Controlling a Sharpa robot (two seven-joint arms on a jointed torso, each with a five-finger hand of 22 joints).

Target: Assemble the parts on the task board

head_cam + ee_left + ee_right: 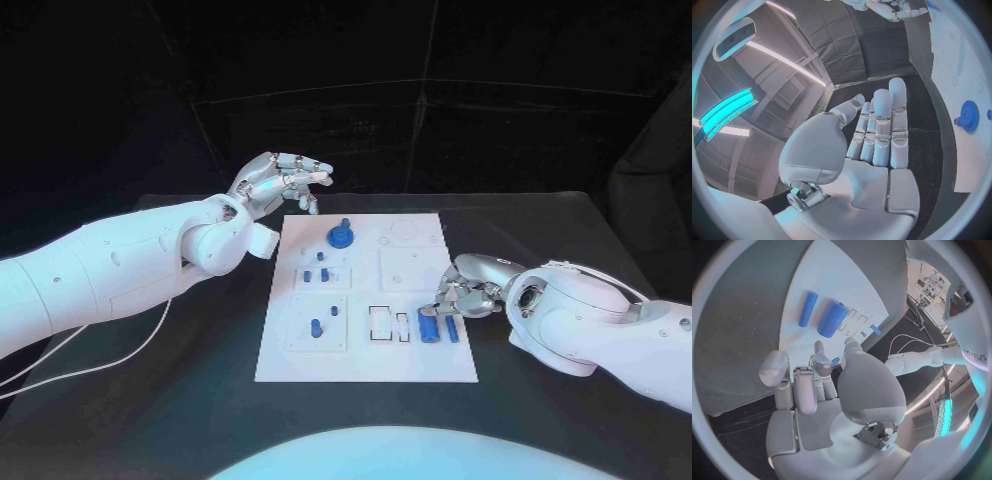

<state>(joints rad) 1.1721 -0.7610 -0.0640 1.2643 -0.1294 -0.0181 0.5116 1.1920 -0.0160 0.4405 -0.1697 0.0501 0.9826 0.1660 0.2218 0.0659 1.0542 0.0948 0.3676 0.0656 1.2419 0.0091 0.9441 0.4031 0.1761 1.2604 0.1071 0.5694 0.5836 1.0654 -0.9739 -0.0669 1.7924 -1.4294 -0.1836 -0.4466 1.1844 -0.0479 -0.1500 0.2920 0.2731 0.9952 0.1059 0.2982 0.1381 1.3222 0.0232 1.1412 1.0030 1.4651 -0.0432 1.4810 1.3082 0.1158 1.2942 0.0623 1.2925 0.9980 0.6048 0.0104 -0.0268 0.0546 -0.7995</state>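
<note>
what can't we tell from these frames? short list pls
- Right hand: in the head view its fingertips blur into the task board edge, so contact with the two blue cylinders is unclear; the right wrist view shows them apart from it.
- Small blue parts mid-board: too small in the head view to identify.
- Blue gear: the left wrist view's circle rim cuts off the board around it.
- Left hand: open, over the black table.

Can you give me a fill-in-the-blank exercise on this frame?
1. The gear sits on the ___ board.
2. The left hand holds ___.
3. The two blue cylinders lie on the board right by the ___ hand.
4. The table is ___ in colour.

Missing words: white; nothing; right; black
</note>
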